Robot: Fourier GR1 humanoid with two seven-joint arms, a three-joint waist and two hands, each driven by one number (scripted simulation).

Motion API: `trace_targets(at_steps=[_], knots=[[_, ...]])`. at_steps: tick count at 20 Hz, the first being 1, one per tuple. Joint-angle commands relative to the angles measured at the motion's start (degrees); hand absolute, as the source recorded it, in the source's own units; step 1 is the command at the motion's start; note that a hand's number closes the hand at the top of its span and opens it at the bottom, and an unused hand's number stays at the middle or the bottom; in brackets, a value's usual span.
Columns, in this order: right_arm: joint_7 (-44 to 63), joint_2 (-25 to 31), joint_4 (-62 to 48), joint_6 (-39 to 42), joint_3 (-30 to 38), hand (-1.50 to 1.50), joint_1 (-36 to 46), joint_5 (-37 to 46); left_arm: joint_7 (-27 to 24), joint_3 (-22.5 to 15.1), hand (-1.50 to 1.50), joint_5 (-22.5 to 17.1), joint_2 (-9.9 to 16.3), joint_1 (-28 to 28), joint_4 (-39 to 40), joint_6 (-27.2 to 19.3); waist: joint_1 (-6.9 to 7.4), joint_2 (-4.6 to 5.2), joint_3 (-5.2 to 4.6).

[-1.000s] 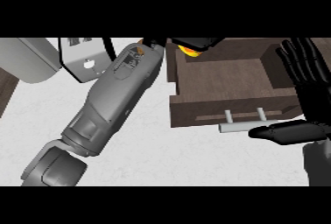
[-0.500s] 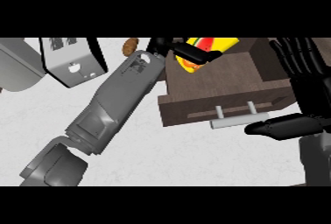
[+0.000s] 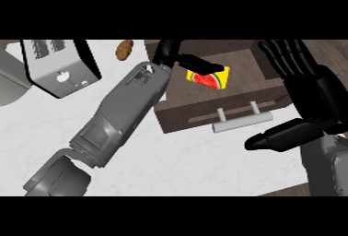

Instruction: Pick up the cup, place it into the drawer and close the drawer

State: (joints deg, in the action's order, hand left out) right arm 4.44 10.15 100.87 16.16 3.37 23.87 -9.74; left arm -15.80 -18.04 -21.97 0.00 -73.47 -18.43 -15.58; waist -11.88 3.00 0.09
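A yellow cup [image 3: 212, 78] with a watermelon picture lies inside the dark brown drawer [image 3: 204, 115]. My left hand [image 3: 178, 54] comes in from the lower left on a long grey forearm. Its black fingers [image 3: 198, 63] curl over the cup's top and hide part of it. The drawer's pale bar handle [image 3: 238, 120] faces me on the front panel. My right hand [image 3: 318, 94] stands open at the right, beside the drawer, with straight fingers pointing up and its thumb [image 3: 275, 137] stretched toward the handle, not touching it.
A silver toaster [image 3: 58, 64] stands at the upper left on the white counter [image 3: 183, 161]. A brown bread roll [image 3: 124, 50] lies to the right of it. A grey rounded object [image 3: 10, 87] shows at the left edge.
The cup, let go by my left hand, has come down into the drawer. The drawer and my right hand sit nearer the view's middle.
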Motion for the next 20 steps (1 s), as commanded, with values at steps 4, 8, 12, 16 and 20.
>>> trace_targets(at_steps=[4,8,12,16,20], knots=[[1.3,-0.1,0.0,11.2,-6.2,1.5,1.0,-8.8,-6.6,2.2,-1.5,-8.6,0.0,1.5,-5.1,3.2,-0.3,-0.06,-0.09],[5.5,4.1,0.1,17.0,-10.3,1.5,-0.6,-8.4,-11.2,3.2,-1.5,-12.0,0.0,1.8,-5.6,0.1,1.62,-0.94,-0.14],[8.2,11.1,0.9,22.6,-13.7,1.5,-2.6,-2.8,-11.1,3.0,-1.5,-13.1,0.0,0.4,-3.8,-1.2,3.89,-1.45,-0.1],[5.3,13.6,2.5,20.1,-14.5,-1.5,-5.3,9.9,-12.9,3.1,-1.5,-14.8,0.0,0.7,-3.6,-3.7,5.88,-1.98,-0.01],[0.2,12.6,-1.7,14.0,-17.5,-1.5,-8.7,22.9,-14.0,4.0,-1.5,-15.6,0.0,2.2,-3.7,-0.2,9.36,-2.16,-0.01]])
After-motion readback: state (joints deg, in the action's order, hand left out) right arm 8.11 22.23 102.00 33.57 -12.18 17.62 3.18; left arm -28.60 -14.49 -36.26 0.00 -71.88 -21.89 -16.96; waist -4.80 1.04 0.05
